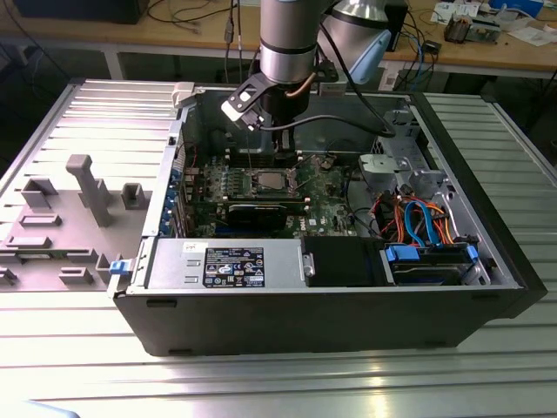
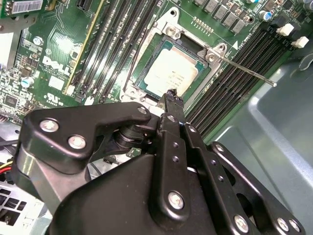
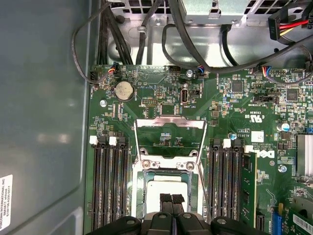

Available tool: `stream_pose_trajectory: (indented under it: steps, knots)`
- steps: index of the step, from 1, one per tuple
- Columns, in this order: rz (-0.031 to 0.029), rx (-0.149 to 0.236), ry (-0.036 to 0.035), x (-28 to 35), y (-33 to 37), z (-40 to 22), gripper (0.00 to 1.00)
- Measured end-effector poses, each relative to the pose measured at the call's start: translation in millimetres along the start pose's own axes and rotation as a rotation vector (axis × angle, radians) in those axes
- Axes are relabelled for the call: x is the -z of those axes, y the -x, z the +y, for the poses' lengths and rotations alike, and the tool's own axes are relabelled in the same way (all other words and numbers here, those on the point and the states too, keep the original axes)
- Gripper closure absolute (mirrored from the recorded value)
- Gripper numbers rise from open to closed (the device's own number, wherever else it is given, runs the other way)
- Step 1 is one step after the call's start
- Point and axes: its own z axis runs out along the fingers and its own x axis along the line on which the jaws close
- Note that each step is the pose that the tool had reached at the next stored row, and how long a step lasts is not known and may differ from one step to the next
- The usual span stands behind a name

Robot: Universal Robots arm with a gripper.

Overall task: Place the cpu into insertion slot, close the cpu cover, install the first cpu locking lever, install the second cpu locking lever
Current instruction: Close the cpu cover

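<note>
Cpu lies flat in the insertion slot, silver top up, and looks seated as far as I can judge. Gripper hangs directly above its near edge, fingers drawn together with nothing between them; whether they touch the chip cannot be told. Risk 1: closed tips bearing down off-centre could tip or skid the chip and bend socket pins. Just beyond, the cpu cover stands open, tilted away from the socket. Risk 2: if it drops with the fingers beneath, it lands on them, not the chip. Locking lever juts free over the memory slots; the gripper's linkage could snag it. Farther off, loose cables lie well apart from the socket.
</note>
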Motion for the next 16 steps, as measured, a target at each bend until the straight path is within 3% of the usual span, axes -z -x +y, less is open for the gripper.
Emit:
stream_pose_trajectory:
  steps: [8, 14, 16]
  knots:
    - [0.0, 0.0, 0.0, 2.6, -0.1, 0.1, 0.89]
    - [0.0, 0.0, 0.0, 7.9, -0.3, 0.2, 0.89]
    - [-0.0001, 0.0, 0.0, 12.3, -0.4, 0.3, 0.89]
